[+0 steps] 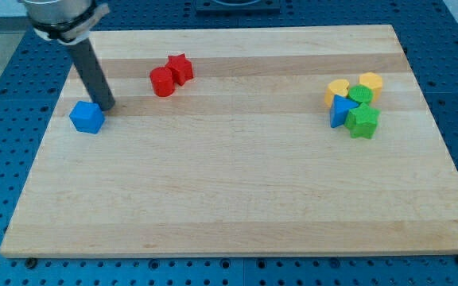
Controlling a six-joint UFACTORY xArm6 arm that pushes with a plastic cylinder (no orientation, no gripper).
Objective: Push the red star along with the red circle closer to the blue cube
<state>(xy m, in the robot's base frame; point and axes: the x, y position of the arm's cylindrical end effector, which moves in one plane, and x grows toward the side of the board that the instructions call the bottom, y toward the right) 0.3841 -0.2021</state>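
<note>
The red star (180, 67) and the red circle (162, 81) touch each other near the view's top, left of centre, the star up and right of the circle. The blue cube (87, 117) sits at the view's left. My tip (106, 108) rests just right of and slightly above the blue cube, close to or touching its upper right edge. The rod slants up to the view's top left. The tip is well to the left of the red pair.
A cluster at the view's right holds a yellow heart (337, 90), a yellow hexagon (370, 83), a green circle (360, 96), a blue triangle (342, 110) and a green star (363, 121). The wooden board (229, 199) ends in a blue pegboard surround.
</note>
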